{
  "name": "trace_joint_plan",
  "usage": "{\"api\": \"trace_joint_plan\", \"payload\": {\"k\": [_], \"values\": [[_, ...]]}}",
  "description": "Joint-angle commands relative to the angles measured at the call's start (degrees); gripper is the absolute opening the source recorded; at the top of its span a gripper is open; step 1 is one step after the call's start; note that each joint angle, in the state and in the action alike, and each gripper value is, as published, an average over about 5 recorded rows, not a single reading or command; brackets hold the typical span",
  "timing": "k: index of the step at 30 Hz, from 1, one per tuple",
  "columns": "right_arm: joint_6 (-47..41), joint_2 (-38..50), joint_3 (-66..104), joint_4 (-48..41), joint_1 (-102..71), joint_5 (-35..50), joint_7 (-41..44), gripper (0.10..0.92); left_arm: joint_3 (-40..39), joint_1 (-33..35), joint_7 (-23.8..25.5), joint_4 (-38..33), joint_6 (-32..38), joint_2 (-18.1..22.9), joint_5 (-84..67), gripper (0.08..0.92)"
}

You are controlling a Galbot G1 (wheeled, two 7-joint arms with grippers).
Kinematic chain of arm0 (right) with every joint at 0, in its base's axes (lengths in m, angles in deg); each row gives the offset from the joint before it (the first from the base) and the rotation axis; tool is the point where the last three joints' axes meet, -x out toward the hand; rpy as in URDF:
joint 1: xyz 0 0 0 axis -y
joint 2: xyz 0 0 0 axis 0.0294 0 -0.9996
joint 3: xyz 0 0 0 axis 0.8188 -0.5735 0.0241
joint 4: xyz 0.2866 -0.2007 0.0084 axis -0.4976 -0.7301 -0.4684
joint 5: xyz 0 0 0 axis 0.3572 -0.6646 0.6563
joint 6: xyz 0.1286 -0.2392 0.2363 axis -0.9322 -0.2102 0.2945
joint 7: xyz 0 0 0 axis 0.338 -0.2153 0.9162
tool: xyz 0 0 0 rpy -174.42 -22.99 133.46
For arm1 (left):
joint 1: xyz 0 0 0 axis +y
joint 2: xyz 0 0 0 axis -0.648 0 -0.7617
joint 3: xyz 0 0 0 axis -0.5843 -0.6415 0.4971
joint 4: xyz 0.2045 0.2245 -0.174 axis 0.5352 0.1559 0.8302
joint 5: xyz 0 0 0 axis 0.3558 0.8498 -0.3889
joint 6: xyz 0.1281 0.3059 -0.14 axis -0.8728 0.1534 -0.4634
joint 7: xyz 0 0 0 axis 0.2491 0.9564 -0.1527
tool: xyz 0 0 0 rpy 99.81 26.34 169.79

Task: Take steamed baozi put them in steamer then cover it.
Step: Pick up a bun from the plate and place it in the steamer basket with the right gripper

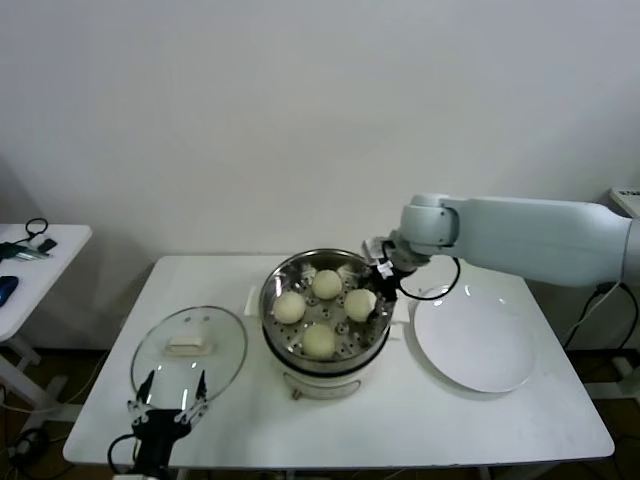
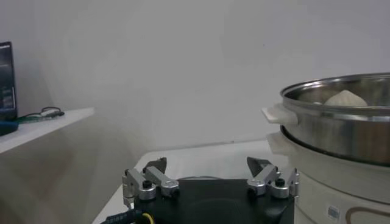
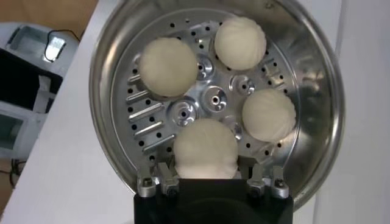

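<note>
Right gripper (image 3: 210, 182) over steamer (image 1: 275, 290) rim, jaws closed on fourth baozi (image 3: 205, 149); next: release. Left gripper (image 1: 168, 392) wide open, empty, beside lid (image 1: 188, 345); lid follows.

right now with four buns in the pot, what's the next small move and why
Probably open the right gripper to let go of the fourth baozi, then lift away. That bun already sits on the perforated tray of the steamer with the other three baozi, the white plate is bare, and the glass lid still lies on the table by the open left gripper.
</note>
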Motion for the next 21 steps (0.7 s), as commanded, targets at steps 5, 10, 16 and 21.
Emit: {"api": "trace_joint_plan", "payload": {"k": [5, 10, 16, 21], "values": [[0.6, -2.0, 0.1, -2.7, -1.9, -1.7, -0.1, 0.679, -0.1, -0.1, 0.1, 0.1, -0.2, 0.1, -0.2, 0.823], [2.2, -2.5, -0.3, -3.2, 0.0, 0.0, 1.4, 0.734, 0.0, -0.3, 0.1, 0.0, -0.6, 0.0, -0.5, 0.823], [3.7, -1.1, 0.0, -3.1, 3.8, 4.6, 3.8, 0.819, 0.0, -0.3, -0.1, -0.3, -1.3, 0.0, -0.7, 0.823], [-0.1, 3.5, 5.6, -2.8, 4.2, 13.3, -0.2, 0.823, 0.0, -0.2, -0.5, -0.8, -2.8, 0.0, -1.1, 0.823]]}}
